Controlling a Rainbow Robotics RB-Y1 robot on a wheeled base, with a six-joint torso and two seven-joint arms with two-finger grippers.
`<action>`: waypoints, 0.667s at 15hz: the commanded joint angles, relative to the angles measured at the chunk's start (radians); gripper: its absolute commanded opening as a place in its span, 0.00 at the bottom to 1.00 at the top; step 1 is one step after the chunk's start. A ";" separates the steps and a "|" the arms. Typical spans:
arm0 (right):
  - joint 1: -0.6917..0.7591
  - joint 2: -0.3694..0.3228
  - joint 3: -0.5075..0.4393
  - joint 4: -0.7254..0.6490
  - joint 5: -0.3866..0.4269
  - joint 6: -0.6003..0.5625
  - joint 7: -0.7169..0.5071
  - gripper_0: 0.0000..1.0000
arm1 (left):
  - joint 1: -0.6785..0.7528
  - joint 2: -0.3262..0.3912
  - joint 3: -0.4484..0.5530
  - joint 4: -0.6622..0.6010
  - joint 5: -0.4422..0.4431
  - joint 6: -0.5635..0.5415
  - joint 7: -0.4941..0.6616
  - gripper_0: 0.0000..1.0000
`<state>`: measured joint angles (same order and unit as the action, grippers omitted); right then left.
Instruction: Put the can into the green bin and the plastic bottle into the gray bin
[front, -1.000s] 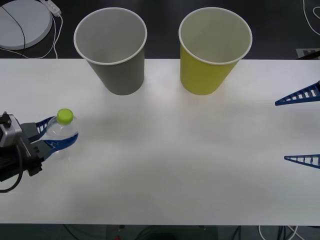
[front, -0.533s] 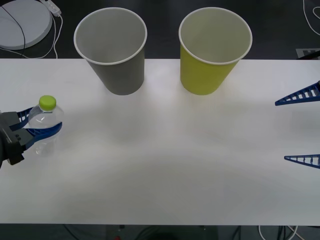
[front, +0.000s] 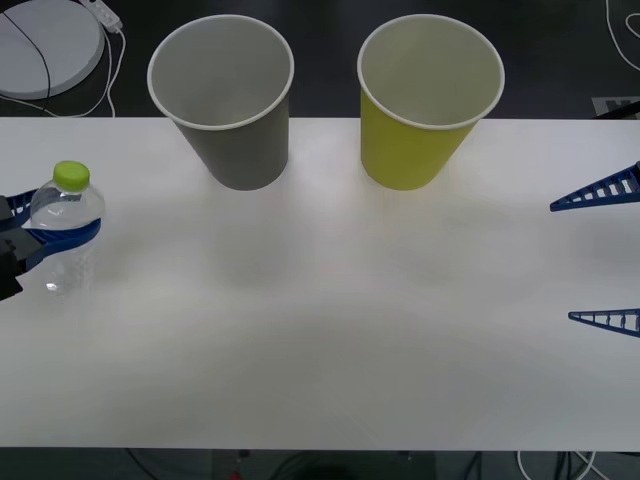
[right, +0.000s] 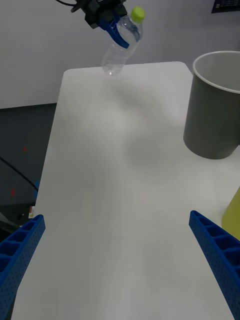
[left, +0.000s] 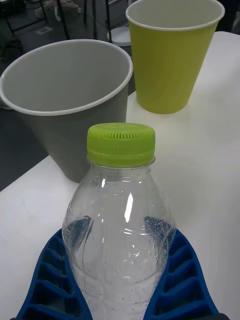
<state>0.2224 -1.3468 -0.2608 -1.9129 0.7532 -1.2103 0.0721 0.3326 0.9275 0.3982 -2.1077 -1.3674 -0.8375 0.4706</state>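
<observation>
Left gripper pinching bottle, lifting it leftward off the table | gray bin awaiting it | right gripper idling spread.

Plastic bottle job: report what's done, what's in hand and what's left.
Done: the left claw is shut on the plastic bottle and holds it above the table's left edge. In hand: carrying it. Left: dropping it into the gray bin, whose visible inside looks bare. The right claw waits open at the right edge.
</observation>
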 joint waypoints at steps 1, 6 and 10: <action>0.000 0.000 0.000 0.000 0.000 0.000 0.000 1.00 | -0.052 0.002 0.053 0.000 -0.042 -0.107 0.091 0.00; 0.000 0.000 0.000 0.000 0.000 0.000 0.000 1.00 | -0.173 0.014 0.094 0.000 -0.128 -0.265 0.244 0.00; 0.000 0.000 0.000 0.000 0.000 0.000 0.000 1.00 | -0.279 0.033 0.094 0.002 -0.200 -0.376 0.344 0.00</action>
<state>0.2224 -1.3468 -0.2608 -1.9129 0.7532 -1.2103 0.0721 0.0724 0.9578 0.4923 -2.1075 -1.5557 -1.1934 0.7980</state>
